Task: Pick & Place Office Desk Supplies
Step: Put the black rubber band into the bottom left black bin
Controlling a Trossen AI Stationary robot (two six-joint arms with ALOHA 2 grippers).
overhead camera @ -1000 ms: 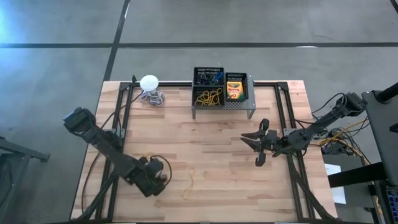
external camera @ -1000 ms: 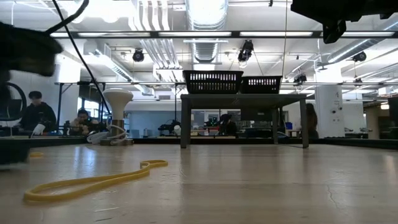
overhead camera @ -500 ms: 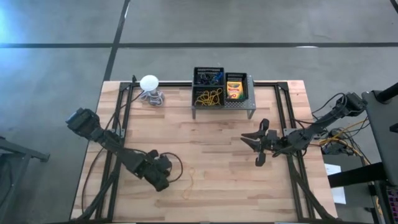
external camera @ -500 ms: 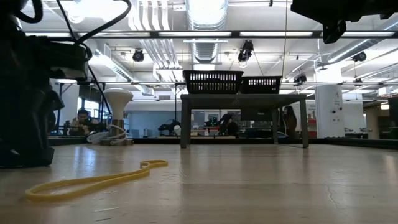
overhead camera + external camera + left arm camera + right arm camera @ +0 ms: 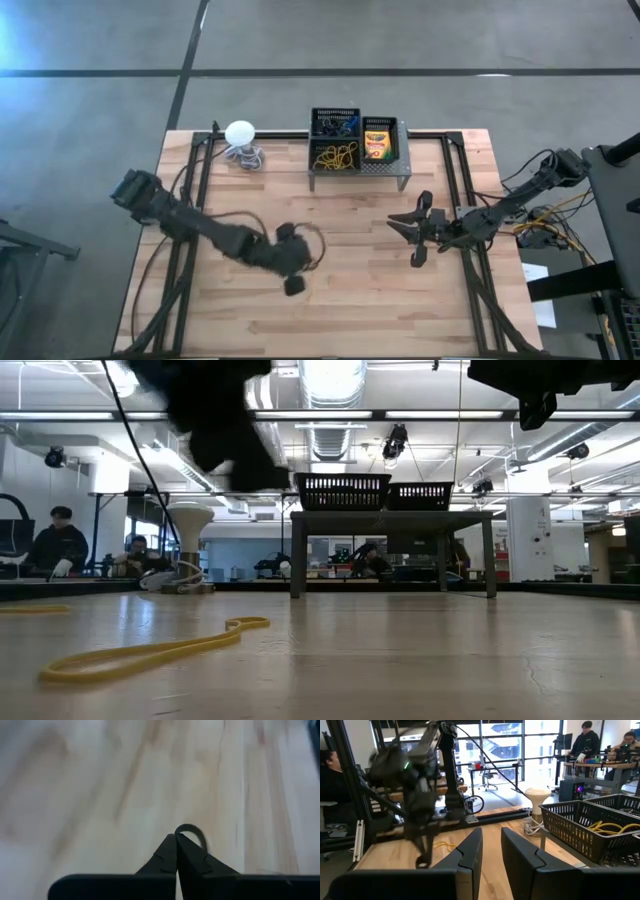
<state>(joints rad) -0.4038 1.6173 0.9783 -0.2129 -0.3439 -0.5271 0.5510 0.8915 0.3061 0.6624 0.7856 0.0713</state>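
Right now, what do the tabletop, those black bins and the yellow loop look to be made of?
The tabletop looks like pale wood planks, grain lines showing. The black bins seem wire mesh, light showing through their walls. The yellow loop lies limp and flat, probably rubber.

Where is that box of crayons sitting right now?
In the high view, the crayon box lies in the right-hand black mesh bin on the grey stand, at the table's far edge, beside the bin of yellow rubber bands.
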